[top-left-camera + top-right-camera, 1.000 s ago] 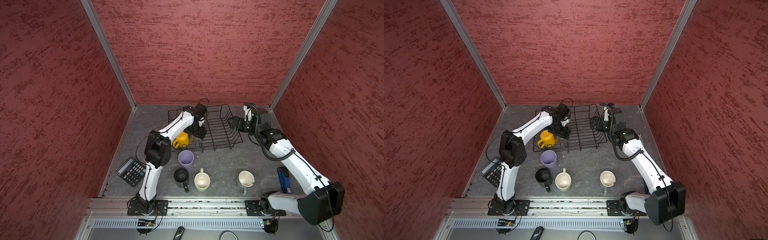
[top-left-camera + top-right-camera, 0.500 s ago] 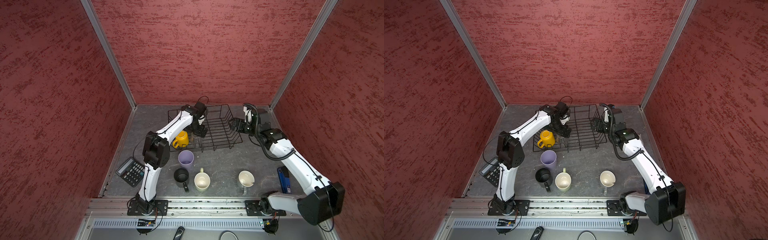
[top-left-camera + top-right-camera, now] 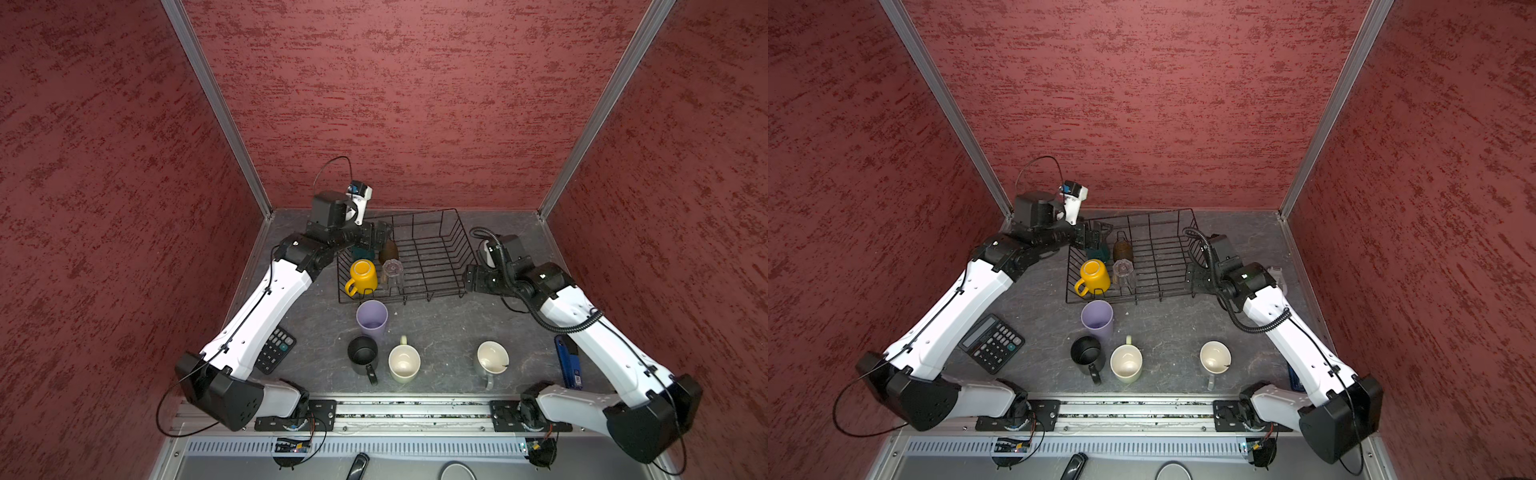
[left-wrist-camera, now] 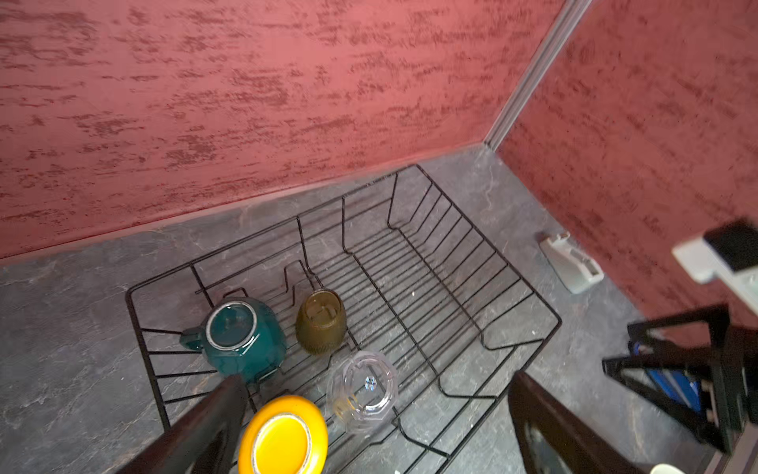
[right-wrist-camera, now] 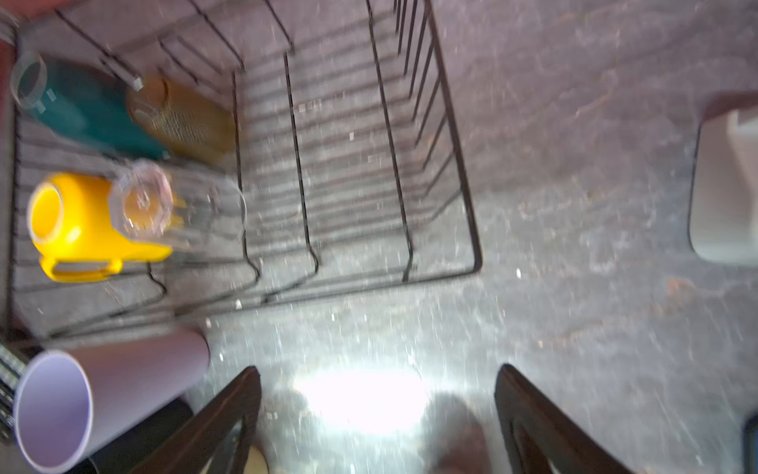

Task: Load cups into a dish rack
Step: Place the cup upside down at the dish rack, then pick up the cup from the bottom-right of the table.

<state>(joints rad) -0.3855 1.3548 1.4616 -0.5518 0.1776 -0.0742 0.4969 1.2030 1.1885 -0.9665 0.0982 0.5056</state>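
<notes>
The black wire dish rack (image 3: 440,245) (image 3: 1167,249) stands at the back of the table. Four cups stand upside down in its left end: a yellow mug (image 3: 362,274) (image 4: 283,439), a clear ribbed glass (image 3: 392,270) (image 4: 363,390), a brown glass (image 3: 388,249) (image 4: 322,324) and a teal mug (image 3: 1098,251) (image 4: 242,336). In front of the rack stand a lilac tumbler (image 3: 372,318) (image 5: 82,394), a black mug (image 3: 363,353), a cream mug (image 3: 404,363) and a grey mug (image 3: 492,359). My left gripper (image 3: 376,235) (image 4: 377,377) hangs open above the rack's left end, holding nothing. My right gripper (image 3: 469,278) (image 5: 378,371) is open and empty at the rack's front right corner.
A calculator (image 3: 276,349) lies at the front left, partly under my left arm. A blue object (image 3: 567,365) lies by my right arm. A small white-grey object (image 3: 1277,276) (image 4: 572,262) rests against the right wall. Red walls close in three sides.
My left gripper has lifted out of the rack toward its far left corner, uncovering the cups there. My right gripper has slid along the rack's right side toward the front.
</notes>
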